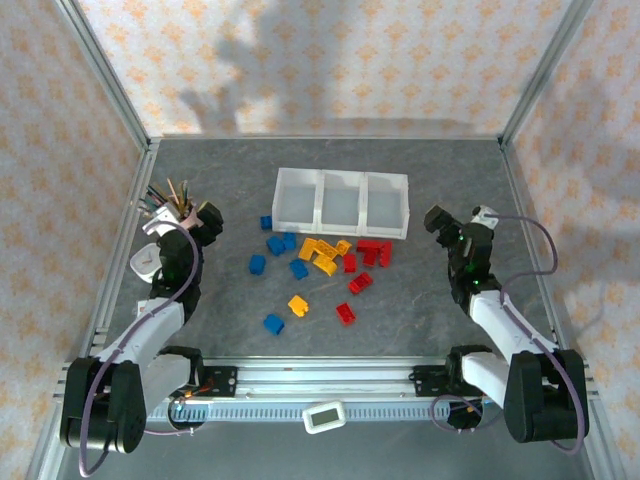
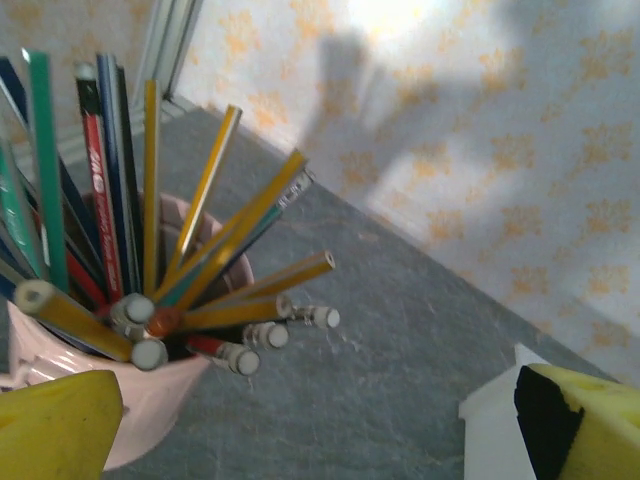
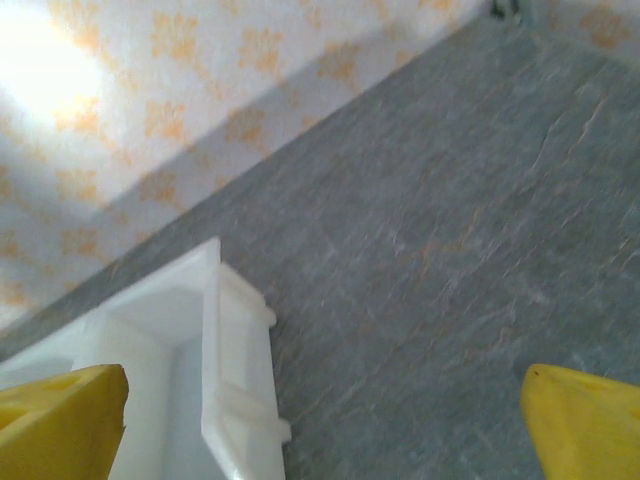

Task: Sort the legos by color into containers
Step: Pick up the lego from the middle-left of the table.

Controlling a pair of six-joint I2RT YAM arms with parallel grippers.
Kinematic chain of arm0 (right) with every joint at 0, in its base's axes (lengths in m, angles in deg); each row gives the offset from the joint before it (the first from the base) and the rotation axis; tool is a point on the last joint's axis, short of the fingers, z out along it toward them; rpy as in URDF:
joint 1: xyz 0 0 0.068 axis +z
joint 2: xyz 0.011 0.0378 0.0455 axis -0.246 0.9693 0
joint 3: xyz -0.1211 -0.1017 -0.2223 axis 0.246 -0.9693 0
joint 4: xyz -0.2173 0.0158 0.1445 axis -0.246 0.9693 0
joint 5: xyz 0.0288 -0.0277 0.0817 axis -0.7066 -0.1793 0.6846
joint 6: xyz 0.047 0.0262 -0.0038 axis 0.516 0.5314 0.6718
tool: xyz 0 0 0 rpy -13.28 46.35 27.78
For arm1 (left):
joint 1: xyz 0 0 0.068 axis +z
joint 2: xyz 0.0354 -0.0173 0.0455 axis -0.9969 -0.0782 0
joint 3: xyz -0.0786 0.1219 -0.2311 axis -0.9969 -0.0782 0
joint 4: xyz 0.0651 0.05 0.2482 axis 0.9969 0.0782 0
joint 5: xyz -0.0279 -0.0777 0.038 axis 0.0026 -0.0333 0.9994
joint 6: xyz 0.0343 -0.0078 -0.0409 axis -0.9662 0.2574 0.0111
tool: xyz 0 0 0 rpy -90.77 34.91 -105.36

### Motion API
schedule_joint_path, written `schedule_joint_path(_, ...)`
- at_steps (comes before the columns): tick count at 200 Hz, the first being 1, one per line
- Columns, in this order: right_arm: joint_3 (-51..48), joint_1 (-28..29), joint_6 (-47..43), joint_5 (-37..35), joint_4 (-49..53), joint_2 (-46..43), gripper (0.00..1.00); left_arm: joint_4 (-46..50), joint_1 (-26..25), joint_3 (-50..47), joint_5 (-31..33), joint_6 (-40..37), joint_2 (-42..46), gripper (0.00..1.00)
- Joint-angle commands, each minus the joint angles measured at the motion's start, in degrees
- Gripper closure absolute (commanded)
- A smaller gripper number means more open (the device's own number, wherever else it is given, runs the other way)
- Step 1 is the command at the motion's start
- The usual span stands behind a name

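Top external shows all the legos [image 1: 322,256] on the table [image 1: 420,310], the containers [image 1: 341,176] empty, left claw [image 1: 206,223] and right claw [image 1: 437,220] wide open, holding nothing.

Pink cup [image 2: 190,400] of pencils [image 2: 203,200], grey table [image 1: 400,310]

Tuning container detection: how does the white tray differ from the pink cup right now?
The white tray is low, rectangular, split into three compartments; the pink cup is a single pot. The tray looks empty; the cup is packed with pencils. Both stand on the table, neither holding legos.
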Motion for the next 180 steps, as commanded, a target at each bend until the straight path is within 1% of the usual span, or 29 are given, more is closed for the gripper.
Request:
schedule_joint_path(1, 2.59, 1.63, 0.95, 4.74, 4.40, 0.08, 0.00, 10.13, 0.32, 2.98, -6.13, 3.53, 1.42, 0.01)
schedule_joint_path(14, 2.96, 3.19, 0.85, 4.94, 5.80, 0.47, 0.00, 13.32, -0.24, 3.67, -8.88, 3.62, 1.84, 0.01)
schedule_joint_path(26, 3.35, 5.01, 0.70, 5.85, 6.49, 0.82, 0.00, 17.04, -1.54, 4.50, -9.69, 3.55, 2.37, 0.01)
schedule_joint_path(63, 5.56, 10.67, 1.48, 6.23, 11.30, 2.89, 0.00, 27.27, -8.70, 7.34, -8.47, 3.54, 1.45, 0.01)
schedule_joint_path(89, 7.29, 16.74, 1.72, 4.16, 15.01, 4.74, 0.00, 33.29, -13.19, 9.58, -8.39, 3.56, -1.75, 0.01)
schedule_joint_path(105, 8.64, 20.88, 2.65, 2.12, 17.42, 6.02, 0.00, 36.08, -15.78, 10.57, -6.72, 3.54, -3.84, 0.01)
schedule_joint_path(121, 8.96, 24.42, 4.14, 1.43, 17.60, 7.27, 0.00, 36.77, -17.45, 10.90, -4.37, 3.60, -6.19, 0.01)
schedule_joint_path(136, 9.74, 27.57, 5.37, 1.42, 17.73, 8.17, 0.00, 37.21, -17.72, 11.70, -4.40, 3.56, -9.16, 0.01)
schedule_joint_path(142, 10.17, 28.79, 5.77, 1.16, 18.00, 9.99, 0.00, 37.14, -17.83, 12.06, -4.65, 3.31, -10.39, 0.01)
schedule_joint_path(163, 11.60, 33.25, 6.47, -0.84, 18.24, 12.17, 0.00, 36.70, -18.72, 13.43, -6.17, 1.86, -14.54, 0.02)
schedule_joint_path(180, 12.78, 35.43, 6.92, -1.90, 18.37, 13.92, 0.00, 37.11, -19.90, 14.61, -5.05, 1.17, -17.75, 0.04)
